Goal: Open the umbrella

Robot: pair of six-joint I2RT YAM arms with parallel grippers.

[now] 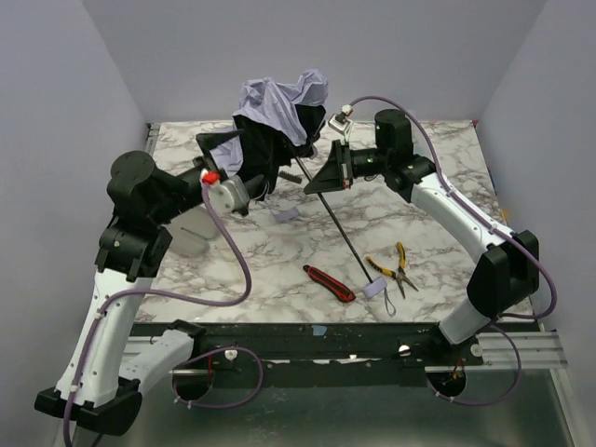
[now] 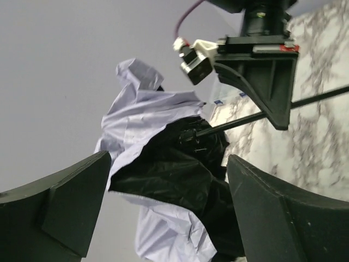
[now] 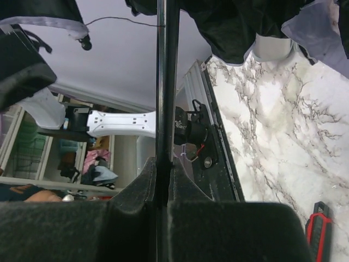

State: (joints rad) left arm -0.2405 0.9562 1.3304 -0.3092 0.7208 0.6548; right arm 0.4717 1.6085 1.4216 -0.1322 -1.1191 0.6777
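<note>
The umbrella (image 1: 279, 98) is propped at the back of the table, its pale lavender canopy crumpled and half spread, black lining (image 2: 180, 169) showing below. Its thin black shaft (image 1: 349, 233) slants down to the stubby handle (image 1: 375, 287) near the front edge. My right gripper (image 1: 326, 172) is shut on the shaft just below the canopy; in the right wrist view the shaft (image 3: 167, 82) is pinched between the jaws of my right gripper (image 3: 164, 166). My left gripper (image 1: 244, 158) stands open on the canopy's left. Its fingers (image 2: 65, 207) sit wide on either side of the loose fabric without gripping it.
A red and black box cutter (image 1: 328, 282) and yellow-handled pliers (image 1: 396, 265) lie on the marble table (image 1: 438, 242) near the handle. A small lavender scrap (image 1: 286, 214) lies mid-table. A clear plastic piece (image 1: 191, 237) sits by the left arm. Grey walls enclose the back and sides.
</note>
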